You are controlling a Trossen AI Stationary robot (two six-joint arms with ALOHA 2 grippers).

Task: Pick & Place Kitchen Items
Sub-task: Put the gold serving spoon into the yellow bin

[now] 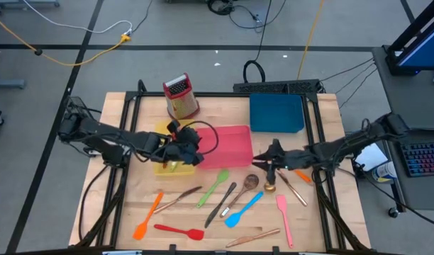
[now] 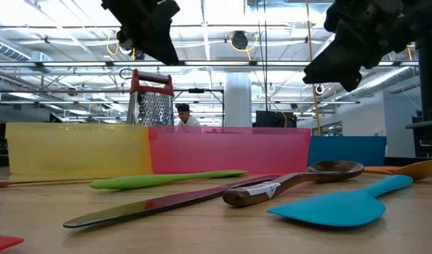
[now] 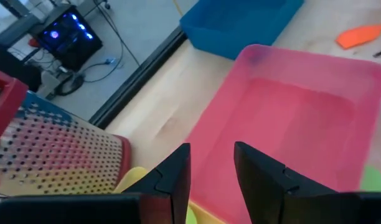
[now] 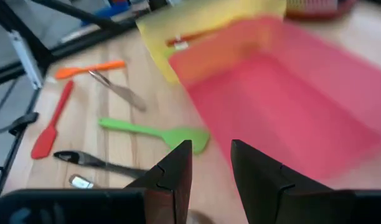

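Observation:
Several slim utensils lie flat on the near half of the wooden table: a green spatula (image 1: 213, 186), a dark knife (image 1: 220, 205), a wooden spoon (image 1: 245, 185), a blue spatula (image 1: 243, 209), a pink one (image 1: 284, 219), a red one (image 1: 178, 231) and an orange one (image 1: 147, 216). My left gripper (image 1: 201, 151) (image 3: 212, 180) hangs open above the seam between the yellow tray (image 1: 160, 131) and the pink tray (image 1: 231, 134). My right gripper (image 1: 258, 159) (image 4: 211, 174) is open, off the table, beside the pink tray's right end. Neither has anything between its fingers.
A blue tray (image 1: 276, 113) stands at the far right, and a red-topped metal grater (image 1: 180, 98) stands upright behind the yellow tray. Something green lies in the yellow tray (image 1: 173, 167). An orange spatula (image 1: 302, 176) and copper-coloured cutlery (image 1: 293, 188) lie under the right arm.

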